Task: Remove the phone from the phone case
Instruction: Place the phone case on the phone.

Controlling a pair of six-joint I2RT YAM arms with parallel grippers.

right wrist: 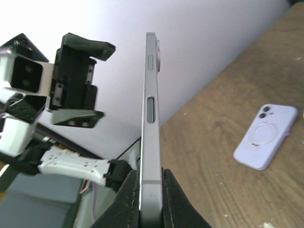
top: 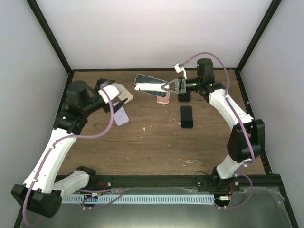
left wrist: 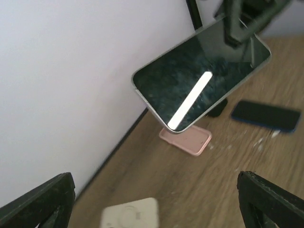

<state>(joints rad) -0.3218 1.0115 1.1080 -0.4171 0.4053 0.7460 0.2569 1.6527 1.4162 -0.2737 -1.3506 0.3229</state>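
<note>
My right gripper (top: 162,87) is shut on a bare silver phone (top: 148,83) and holds it in the air above the back of the table. In the right wrist view the phone (right wrist: 151,109) stands edge-on between the black pads (right wrist: 127,199). In the left wrist view its dark screen (left wrist: 199,80) faces me. My left gripper (top: 113,90) is wide open and empty, left of the phone; it also shows in the right wrist view (right wrist: 97,80). A cream case (top: 125,93) lies below its jaws, blurred in the left wrist view (left wrist: 130,213).
A pink case (top: 163,99) lies on the table under the held phone. A black object (top: 184,97) and a blue phone (top: 186,117) lie to its right. A lavender case (top: 121,115) lies near the left arm. White walls and a black frame enclose the wooden table (top: 156,147).
</note>
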